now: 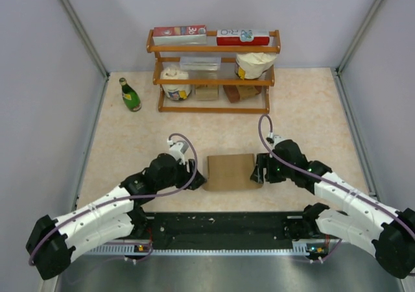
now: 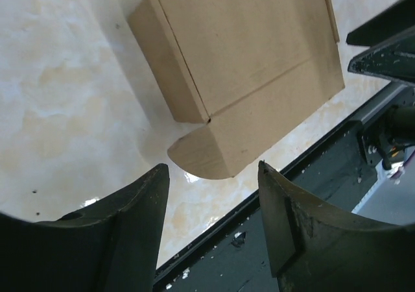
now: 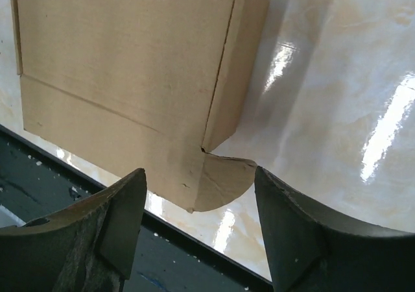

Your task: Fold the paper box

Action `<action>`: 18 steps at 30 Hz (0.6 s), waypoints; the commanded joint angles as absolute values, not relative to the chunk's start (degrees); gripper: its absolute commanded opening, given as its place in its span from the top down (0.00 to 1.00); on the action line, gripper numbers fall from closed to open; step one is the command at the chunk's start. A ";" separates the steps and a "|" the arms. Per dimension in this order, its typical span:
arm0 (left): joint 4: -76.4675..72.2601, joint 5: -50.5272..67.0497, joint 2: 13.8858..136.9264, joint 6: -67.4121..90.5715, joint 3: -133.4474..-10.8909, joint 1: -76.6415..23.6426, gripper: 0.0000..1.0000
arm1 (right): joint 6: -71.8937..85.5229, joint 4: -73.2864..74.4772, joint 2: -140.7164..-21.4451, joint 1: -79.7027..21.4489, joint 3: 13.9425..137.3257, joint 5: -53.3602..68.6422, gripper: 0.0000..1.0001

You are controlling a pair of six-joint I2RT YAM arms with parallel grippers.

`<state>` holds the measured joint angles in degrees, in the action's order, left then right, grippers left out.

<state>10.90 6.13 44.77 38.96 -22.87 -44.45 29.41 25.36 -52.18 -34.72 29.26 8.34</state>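
The paper box (image 1: 229, 170) lies flat on the table's near middle, a plain brown cardboard piece with its lid panel down. In the left wrist view the box (image 2: 246, 58) shows its left side wall and a rounded tab (image 2: 201, 157) sticking out at the near corner. My left gripper (image 2: 213, 175) stands open just short of that tab, with nothing between its fingers. In the right wrist view the box (image 3: 130, 65) shows a matching rounded tab (image 3: 227, 178) at its near right corner. My right gripper (image 3: 200, 170) is open there too, gripping nothing. Seen from above, the left gripper (image 1: 196, 173) and the right gripper (image 1: 259, 170) flank the box.
A wooden shelf (image 1: 214, 48) at the back carries red-and-white cartons, white tubs and small brown blocks. A green bottle (image 1: 130, 95) stands to its left. A black strip (image 1: 220, 230) runs along the table's near edge, on the near side of both grippers. Grey walls close in both sides.
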 commanded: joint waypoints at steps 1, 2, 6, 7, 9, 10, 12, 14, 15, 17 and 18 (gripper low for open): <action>6.86 1.68 48.33 39.90 -24.87 -49.38 0.38 | 30.76 20.74 -52.73 -37.09 29.27 8.70 0.33; 6.77 0.97 49.64 40.16 -25.22 -50.09 0.38 | 30.94 20.66 -52.91 -37.44 29.18 8.70 0.33; 6.33 -1.56 54.48 40.69 -26.72 -52.38 0.38 | 31.11 20.48 -53.79 -38.58 28.83 8.00 0.33; 6.33 -2.19 55.28 40.78 -26.98 -52.82 0.38 | 31.29 20.57 -53.88 -38.76 28.57 7.65 0.33; 6.15 -2.81 56.16 40.96 -27.16 -53.35 0.38 | 31.55 20.48 -53.79 -38.76 28.21 7.38 0.33; 5.80 -2.81 56.34 41.22 -27.25 -53.35 0.38 | 31.73 20.30 -53.88 -38.76 28.21 7.47 0.33; 4.92 -2.64 56.51 41.22 -27.33 -53.44 0.38 | 31.73 20.13 -54.05 -38.76 27.86 7.82 0.33; 4.75 -2.64 57.13 41.22 -27.60 -53.44 0.38 | 31.90 19.78 -54.40 -38.76 27.60 8.35 0.34; 4.75 -2.55 57.74 41.13 -27.86 -53.52 0.38 | 32.08 19.60 -54.67 -38.76 27.51 8.52 0.34; 4.75 -2.37 58.53 41.05 -28.30 -53.61 0.38 | 32.17 19.42 -55.19 -38.76 27.42 8.79 0.35; 4.49 -2.29 58.88 40.96 -28.39 -53.79 0.38 | 32.17 19.42 -55.28 -38.76 27.33 8.96 0.36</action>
<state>7.79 -1.41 57.63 40.66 -25.82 -53.30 31.59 21.82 -54.48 -38.13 27.40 8.32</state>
